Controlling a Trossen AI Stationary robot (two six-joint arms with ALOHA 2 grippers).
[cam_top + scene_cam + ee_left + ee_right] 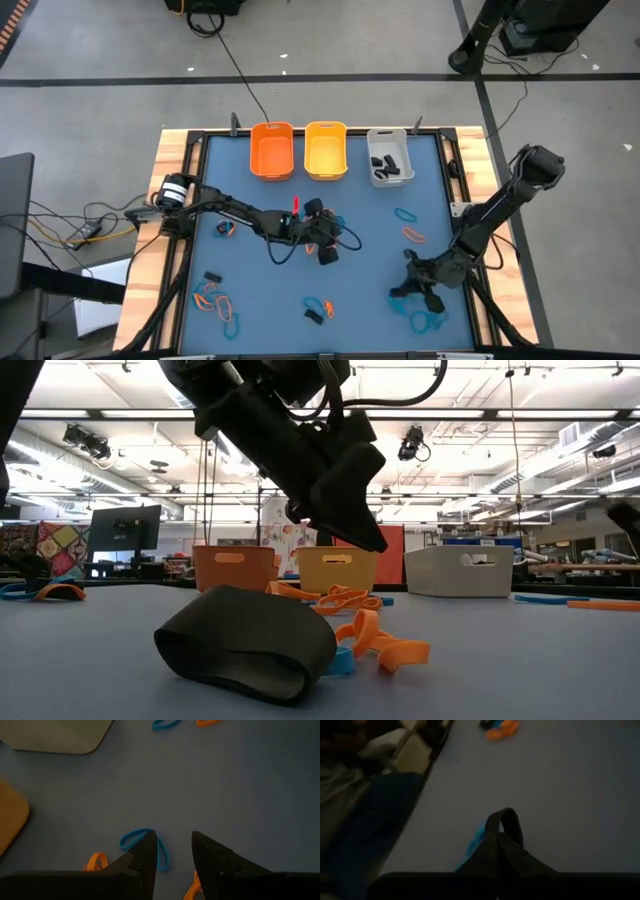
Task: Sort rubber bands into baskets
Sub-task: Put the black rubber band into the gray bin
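Right gripper (501, 837) is down at the near right of the blue table mat (360, 200), fingers pinched together on a small chunky black rubber band (505, 822) whose loop pokes out past the tips. The light grey-white plastic basket (389, 157) lies straight up-table on this arm's side. Left gripper (172, 847) waits mid-table, fingers apart, empty, a thin blue rubber loop (142, 845) beside one finger.

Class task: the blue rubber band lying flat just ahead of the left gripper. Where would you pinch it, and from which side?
Probably from straight above, across one long side of the blue rubber band. It lies flat on the mat as a thin loop, so only a strand fits between the left gripper fingers.
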